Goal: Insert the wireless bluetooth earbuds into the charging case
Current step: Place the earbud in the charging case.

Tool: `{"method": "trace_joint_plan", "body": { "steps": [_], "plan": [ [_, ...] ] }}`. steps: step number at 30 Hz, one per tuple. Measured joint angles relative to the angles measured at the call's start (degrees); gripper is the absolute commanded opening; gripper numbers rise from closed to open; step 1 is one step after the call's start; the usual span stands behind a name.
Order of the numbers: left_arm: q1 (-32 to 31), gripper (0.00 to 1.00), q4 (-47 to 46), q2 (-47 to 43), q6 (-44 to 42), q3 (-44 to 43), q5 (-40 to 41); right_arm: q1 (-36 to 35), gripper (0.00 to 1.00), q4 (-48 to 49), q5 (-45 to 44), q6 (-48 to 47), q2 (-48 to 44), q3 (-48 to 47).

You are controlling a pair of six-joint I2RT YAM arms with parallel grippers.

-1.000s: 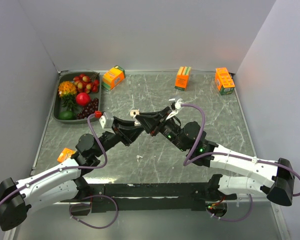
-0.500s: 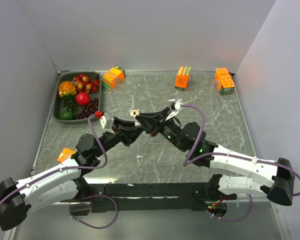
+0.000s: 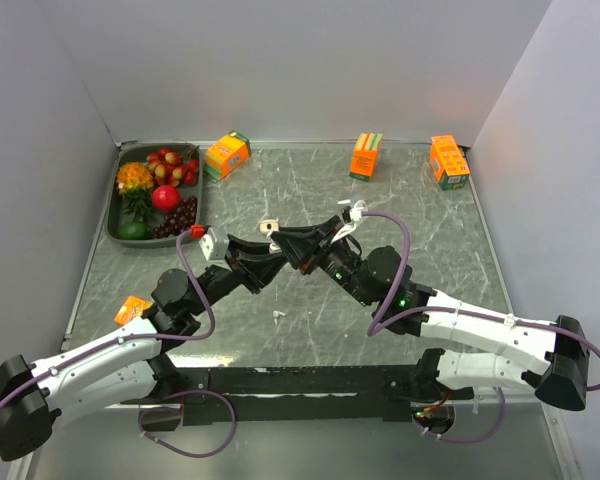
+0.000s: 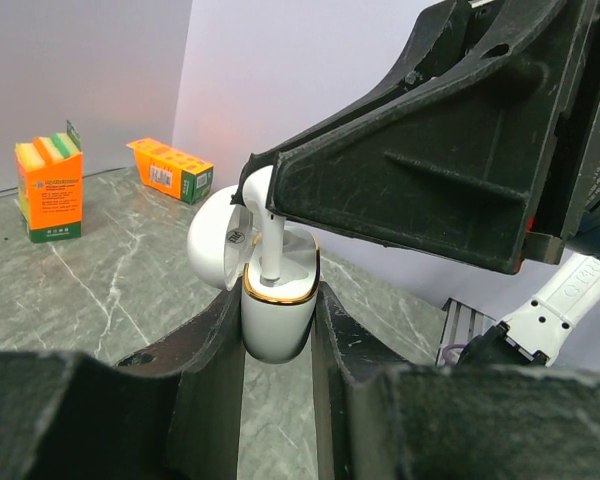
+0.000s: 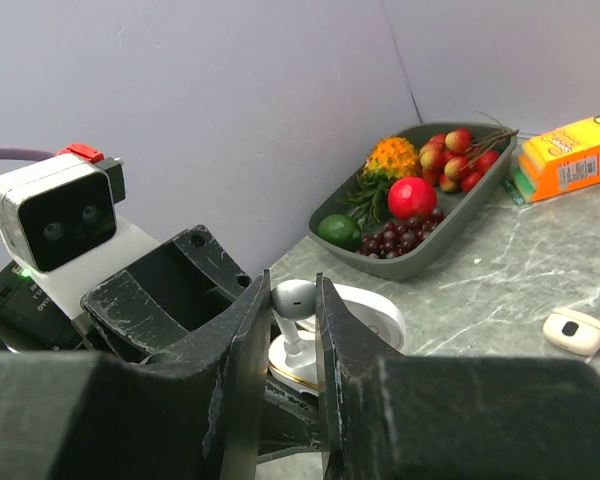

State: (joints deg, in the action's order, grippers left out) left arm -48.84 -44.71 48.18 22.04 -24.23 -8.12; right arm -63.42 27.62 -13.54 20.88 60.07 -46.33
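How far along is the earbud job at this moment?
Done: the left gripper is shut on the open case, held off the table. In hand: the right gripper pinches an earbud, stem down in the case, head above it, so not seated. Left: push it home and release. A small white piece, possibly another earbud, lies on the table.

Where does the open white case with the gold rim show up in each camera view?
Top external: not made out, hidden where the left gripper and right gripper meet mid-table.
Left wrist: open white case at centre, clamped between the near fingers.
Right wrist: the case at centre, partly behind the fingers pinching the earbud.
Shared landmark: the right gripper's black fingers.
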Motion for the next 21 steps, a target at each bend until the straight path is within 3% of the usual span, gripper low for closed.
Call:
{"method": "trace_joint_plan", "body": {
  "steps": [16, 18, 21],
  "plan": [
    [-0.3, 0.01, 0.2, -0.1, -1.7, 0.6, 0.4, -0.8, 0.01, -0.6, -0.7, -0.2, -0.5, 1.7],
    [-0.4, 0.01, 0.2, -0.1, -1.8, 0.6, 0.4, -0.9, 0.15, -0.8, -0.9, 0.0, -0.7, 1.7],
    [-0.4, 0.01, 0.2, -0.1, -1.8, 0.6, 0.4, -1.0, 0.29, -1.3, -1.3, 0.5, -0.9, 1.7]
  ]
}}
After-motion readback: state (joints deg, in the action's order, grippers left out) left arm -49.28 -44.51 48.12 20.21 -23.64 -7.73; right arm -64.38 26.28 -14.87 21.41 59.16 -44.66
